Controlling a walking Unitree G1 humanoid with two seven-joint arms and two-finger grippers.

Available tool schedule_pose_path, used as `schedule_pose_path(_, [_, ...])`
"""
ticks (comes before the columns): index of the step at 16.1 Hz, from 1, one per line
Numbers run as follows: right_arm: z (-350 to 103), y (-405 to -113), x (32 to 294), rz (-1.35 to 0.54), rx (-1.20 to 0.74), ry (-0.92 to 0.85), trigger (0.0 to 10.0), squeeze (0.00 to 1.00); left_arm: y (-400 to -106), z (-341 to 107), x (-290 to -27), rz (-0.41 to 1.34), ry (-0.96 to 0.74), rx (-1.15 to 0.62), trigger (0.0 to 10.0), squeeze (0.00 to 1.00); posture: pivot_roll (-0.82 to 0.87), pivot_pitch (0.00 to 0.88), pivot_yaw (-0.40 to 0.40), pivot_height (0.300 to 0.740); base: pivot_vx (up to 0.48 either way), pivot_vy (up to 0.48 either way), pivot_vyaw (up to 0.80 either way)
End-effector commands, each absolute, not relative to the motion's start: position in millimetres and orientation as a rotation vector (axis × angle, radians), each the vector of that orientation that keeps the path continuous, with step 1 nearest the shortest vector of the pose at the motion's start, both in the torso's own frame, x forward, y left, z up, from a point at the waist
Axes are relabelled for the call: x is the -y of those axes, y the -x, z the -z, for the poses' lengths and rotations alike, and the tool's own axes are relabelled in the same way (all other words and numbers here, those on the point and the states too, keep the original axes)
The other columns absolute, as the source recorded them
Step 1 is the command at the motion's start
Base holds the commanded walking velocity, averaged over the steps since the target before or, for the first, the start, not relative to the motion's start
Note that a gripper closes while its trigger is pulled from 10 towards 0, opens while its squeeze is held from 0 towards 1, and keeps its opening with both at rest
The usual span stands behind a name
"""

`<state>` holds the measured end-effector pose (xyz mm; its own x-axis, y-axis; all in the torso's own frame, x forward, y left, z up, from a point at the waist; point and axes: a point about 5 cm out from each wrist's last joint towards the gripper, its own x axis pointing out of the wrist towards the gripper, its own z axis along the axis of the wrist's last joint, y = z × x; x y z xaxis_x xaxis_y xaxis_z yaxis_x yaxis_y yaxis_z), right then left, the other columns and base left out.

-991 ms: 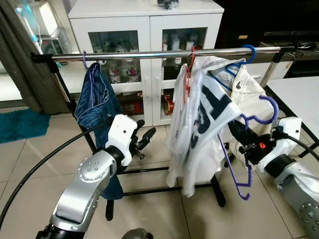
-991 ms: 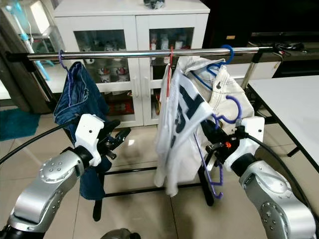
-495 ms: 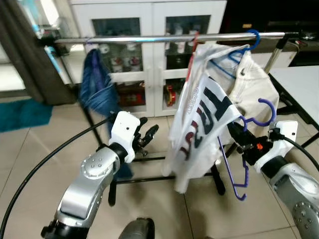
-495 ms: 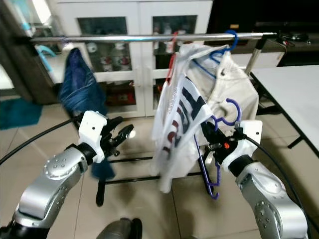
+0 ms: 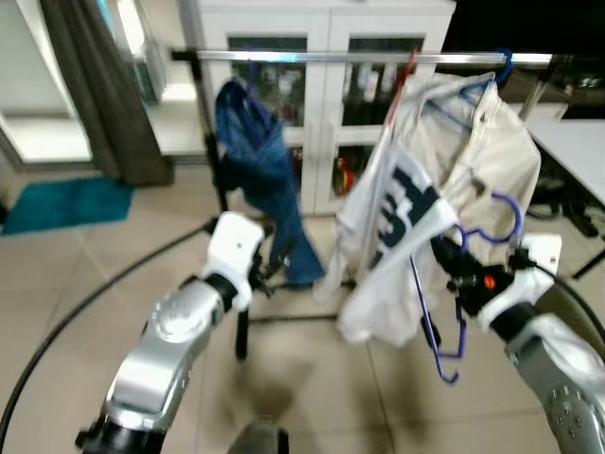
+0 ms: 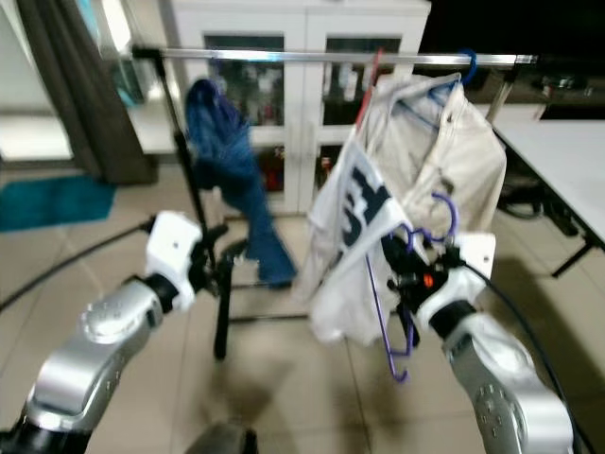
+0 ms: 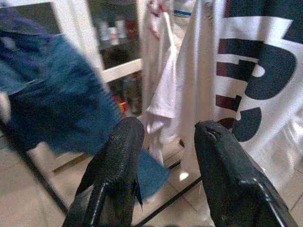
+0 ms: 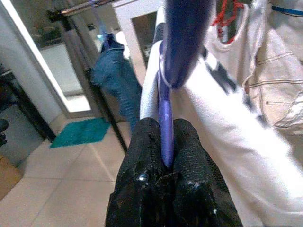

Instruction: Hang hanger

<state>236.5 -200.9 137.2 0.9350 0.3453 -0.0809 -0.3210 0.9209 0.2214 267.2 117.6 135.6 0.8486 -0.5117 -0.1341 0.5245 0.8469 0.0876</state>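
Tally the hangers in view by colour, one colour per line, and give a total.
Purple hangers, one held below the rail in the right gripper, one on the rail with the jeans: 2
Red hanger, on the rail: 1
Blue hanger, on the rail: 1
Total: 4

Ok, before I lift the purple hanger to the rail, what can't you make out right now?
- Both eye views are motion-blurred: the rail and cabinet contents are smeared.
- Free rail space near the blue hanger: hidden by the cream jacket.
- The purple hanger: its left side is behind the white shirt.
- Right gripper contact point: covered by its own fingers.
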Motion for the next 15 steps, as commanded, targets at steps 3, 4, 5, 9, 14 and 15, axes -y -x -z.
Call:
schedule_pose_path(3, [-143,-237,203,-0.323,-0.085,-0.156,10.0,0.00,-268,-137,-112,0.523,-0.120,-0.088,10.0,0.00,0.09,0.000,0.027,0.740,0.000,0.000,0.00])
schedule_pose_path(4, [-142,-237,203,-0.320,-0.090,-0.156,10.0,0.00,-268,-136,-111,0.513,-0.104,-0.094,10.0,0.00,0.09,0.000,0.028,0.740,0.000,-0.345,0.49])
schedule_pose_path(5, [-142,-238,203,-0.311,-0.092,-0.154,10.0,0.00,-269,-136,-110,0.514,-0.104,-0.094,10.0,0.00,0.09,0.002,0.030,0.740,0.000,-0.465,0.80])
schedule_pose_path(9, [-144,-244,209,-0.277,-0.086,-0.142,10.0,0.00,-271,-136,-107,0.509,-0.108,-0.094,10.0,0.00,0.08,0.010,0.029,0.740,0.000,-0.463,0.80])
schedule_pose_path(14, [-146,-246,209,-0.287,-0.082,-0.126,10.0,0.00,-270,-135,-106,0.510,-0.117,-0.095,10.0,0.00,0.09,0.019,0.022,0.740,0.000,-0.461,0.80])
schedule_pose_path(15, [-148,-248,207,-0.307,-0.081,-0.129,10.0,0.00,-269,-134,-107,0.507,-0.125,-0.098,10.0,0.00,0.09,0.024,0.017,0.740,0.000,-0.446,0.00])
